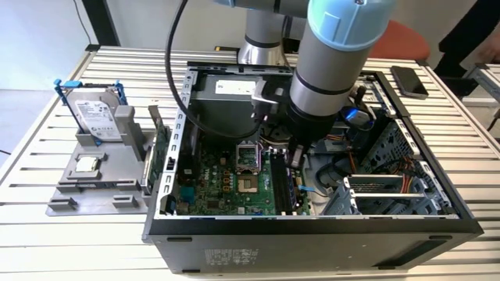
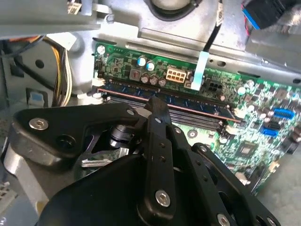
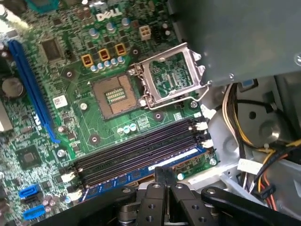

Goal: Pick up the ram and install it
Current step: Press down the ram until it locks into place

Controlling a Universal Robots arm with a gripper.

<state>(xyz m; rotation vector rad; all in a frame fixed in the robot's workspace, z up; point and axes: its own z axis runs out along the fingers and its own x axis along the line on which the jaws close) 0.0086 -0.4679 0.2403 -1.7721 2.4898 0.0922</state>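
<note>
The ram (image 3: 127, 178) is a dark blue stick standing on edge in the outermost memory slot of the green motherboard (image 3: 70, 89); in the second wrist view the ram (image 2: 197, 104) runs along the row of slots. My gripper (image 3: 160, 173) has its black fingers pressed together, and their tips rest on the ram's upper edge near its middle. In the exterior view the gripper (image 1: 295, 165) reaches down into the open computer case (image 1: 312, 225), right over the ram (image 1: 294, 193).
A green expansion card (image 1: 161, 146) stands upright beside the case on the exterior view's left. Beyond it is a silver hard drive (image 1: 98, 114) in a blue frame on a grey fixture (image 1: 102, 187). The open processor socket (image 3: 167, 77), cable bundles (image 3: 254, 155) and a drive cage (image 1: 383, 190) crowd the slots.
</note>
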